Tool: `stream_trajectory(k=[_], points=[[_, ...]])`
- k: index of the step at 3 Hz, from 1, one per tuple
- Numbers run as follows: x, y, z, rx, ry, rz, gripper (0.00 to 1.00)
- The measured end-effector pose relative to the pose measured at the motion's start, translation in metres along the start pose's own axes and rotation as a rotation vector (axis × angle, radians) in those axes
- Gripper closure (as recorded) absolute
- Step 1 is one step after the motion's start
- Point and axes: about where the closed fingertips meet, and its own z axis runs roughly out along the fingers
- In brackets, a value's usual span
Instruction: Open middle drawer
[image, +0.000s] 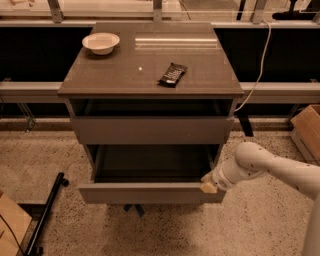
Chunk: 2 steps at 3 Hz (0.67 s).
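The middle drawer (145, 193) is a plain grey-brown panel, pulled well out of the cabinet, and its dark inside shows empty. My gripper (208, 186) is at the right end of that panel's top edge, touching it, with the white arm (270, 167) coming in from the right. The top drawer (150, 130) above stands slightly out. The bottom drawer is hidden under the pulled-out panel.
On the cabinet top (125, 75) sit a white bowl (101, 42) and a black packet (172, 74). A cardboard box (307, 130) is on the floor at right, another (10, 227) at lower left beside a black pole (47, 212). A white cable (257, 75) hangs at right.
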Motion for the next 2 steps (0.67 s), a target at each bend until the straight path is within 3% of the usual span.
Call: stream_trajectory(k=[2], points=[[0.0041, 0.0083, 0.0026, -0.022, 0.034, 0.002, 0.58]])
